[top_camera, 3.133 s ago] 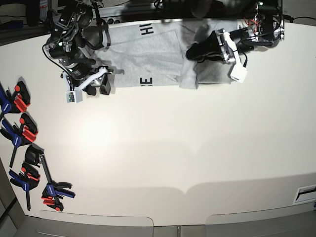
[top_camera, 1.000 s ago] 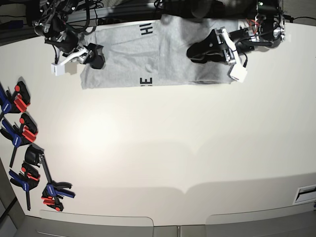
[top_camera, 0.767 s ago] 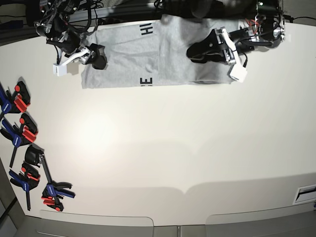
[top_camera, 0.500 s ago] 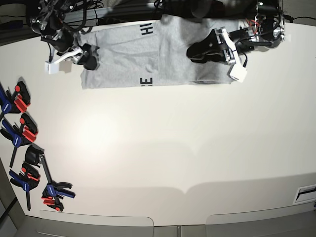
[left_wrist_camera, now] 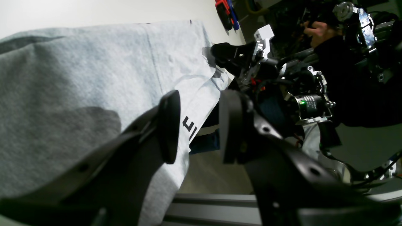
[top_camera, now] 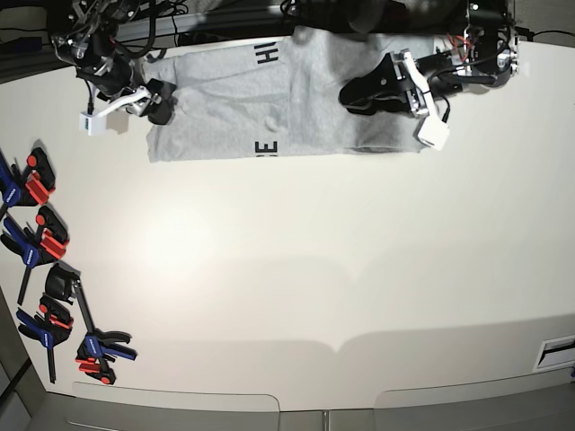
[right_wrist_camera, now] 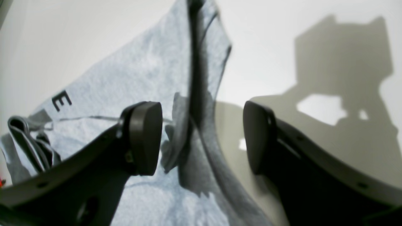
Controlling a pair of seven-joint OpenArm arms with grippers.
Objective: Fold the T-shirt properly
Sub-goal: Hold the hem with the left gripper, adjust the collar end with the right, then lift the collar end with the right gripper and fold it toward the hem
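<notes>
Base view, left to right: our right hand (top_camera: 154,101) hovers at the T-shirt (top_camera: 269,103)'s nine o'clock edge, jaws spread wide and empty, with clamps (top_camera: 40,238) lying farther along the tabletop (top_camera: 314,287) toward seven o'clock. The shirt lies flat at twelve o'clock, and our left hand (top_camera: 355,92) hovers over its three o'clock half, jaws partly parted, holding nothing we can see. We judge that a shallow pinch could lift one layer and drag the fold crooked.

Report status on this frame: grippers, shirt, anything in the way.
Right gripper open over shirt's edge, holding nothing. Left gripper open, high over the T-shirt, which lies flat at the table's far edge. Clamps off to one side, not in the way.
</notes>
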